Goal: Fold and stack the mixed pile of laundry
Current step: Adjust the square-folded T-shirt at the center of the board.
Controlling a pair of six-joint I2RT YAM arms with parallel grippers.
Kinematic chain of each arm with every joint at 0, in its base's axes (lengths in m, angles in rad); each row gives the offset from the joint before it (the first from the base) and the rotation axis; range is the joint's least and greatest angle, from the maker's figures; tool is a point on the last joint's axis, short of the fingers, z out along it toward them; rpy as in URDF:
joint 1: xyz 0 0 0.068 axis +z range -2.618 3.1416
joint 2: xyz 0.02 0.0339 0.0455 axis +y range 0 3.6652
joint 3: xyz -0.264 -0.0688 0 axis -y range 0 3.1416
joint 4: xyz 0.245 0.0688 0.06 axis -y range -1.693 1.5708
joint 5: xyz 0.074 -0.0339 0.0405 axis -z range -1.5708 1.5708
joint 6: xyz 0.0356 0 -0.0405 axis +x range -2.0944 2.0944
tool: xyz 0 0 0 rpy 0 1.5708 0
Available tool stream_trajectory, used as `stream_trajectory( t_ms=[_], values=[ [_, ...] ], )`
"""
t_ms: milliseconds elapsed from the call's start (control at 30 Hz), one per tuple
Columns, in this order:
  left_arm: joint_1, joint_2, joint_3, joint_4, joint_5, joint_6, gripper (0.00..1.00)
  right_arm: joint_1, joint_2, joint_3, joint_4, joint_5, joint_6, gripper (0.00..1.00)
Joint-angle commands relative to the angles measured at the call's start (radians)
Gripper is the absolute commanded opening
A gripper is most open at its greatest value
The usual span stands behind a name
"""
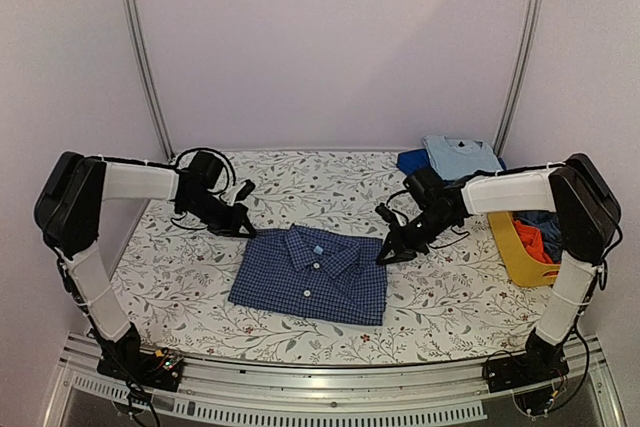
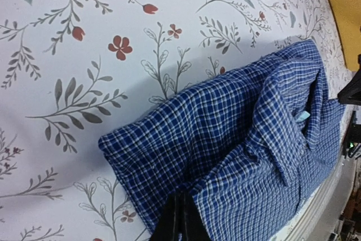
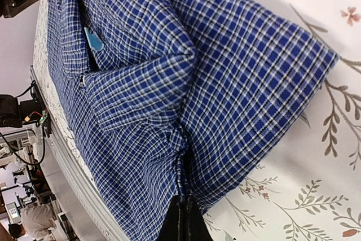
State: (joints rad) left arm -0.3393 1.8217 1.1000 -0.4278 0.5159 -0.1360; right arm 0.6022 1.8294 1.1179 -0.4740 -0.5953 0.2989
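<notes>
Blue small-check shirt (image 1: 308, 277) lies folded, collar up, at the middle of the floral desk (image 1: 190, 282). At its ten o'clock corner the left tool (image 1: 245, 225) is clenched on the shirt's edge, fingers pressed together on the cloth. At its two o'clock corner the right tool (image 1: 386, 255) pinches the fabric likewise, the check puckering into it. At three o'clock, well apart, a yellow basket (image 1: 512, 252) holds an orange cloth (image 1: 532, 240) and a navy garment (image 1: 545, 221). Farther, at one o'clock, a light blue T-shirt (image 1: 460, 157) lies folded on a darker blue piece (image 1: 412, 161).
</notes>
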Motion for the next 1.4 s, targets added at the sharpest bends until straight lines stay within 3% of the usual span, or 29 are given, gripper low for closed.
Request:
stream_trajectory(
  t_ms=[0,267,467,933,967,1033,1167,1233,1367],
  values=[
    [0.053,-0.076,-0.035,0.05,0.011,-0.023,0.0,0.004,-0.079,-0.009,0.059,0.062,0.012,0.0],
    [0.083,-0.111,-0.102,0.154,-0.005,-0.057,0.0,0.002,-0.069,-0.068,0.171,0.11,0.038,0.0],
    [0.088,-0.024,-0.098,0.196,-0.048,-0.075,0.0,0.0,0.046,-0.043,0.205,0.179,0.051,0.0],
    [0.102,0.093,-0.034,0.199,-0.173,-0.104,0.0,-0.037,0.248,0.205,0.153,0.205,0.021,0.0],
    [0.106,0.089,-0.026,0.194,-0.184,-0.107,0.02,-0.038,0.247,0.22,0.142,0.2,0.02,0.02],
    [0.115,0.065,-0.016,0.188,-0.165,-0.108,0.23,-0.043,0.233,0.238,0.12,0.194,0.02,0.18],
    [0.094,-0.075,-0.041,0.201,-0.111,-0.082,0.56,-0.052,0.124,0.184,0.1,0.151,0.041,0.63],
    [0.046,-0.163,-0.064,0.21,-0.101,-0.038,0.63,-0.053,0.043,0.124,0.109,0.089,0.06,0.69],
    [-0.154,-0.294,-0.124,0.241,-0.172,0.097,0.63,-0.054,-0.082,-0.028,0.162,-0.022,0.136,0.68]
  ],
)
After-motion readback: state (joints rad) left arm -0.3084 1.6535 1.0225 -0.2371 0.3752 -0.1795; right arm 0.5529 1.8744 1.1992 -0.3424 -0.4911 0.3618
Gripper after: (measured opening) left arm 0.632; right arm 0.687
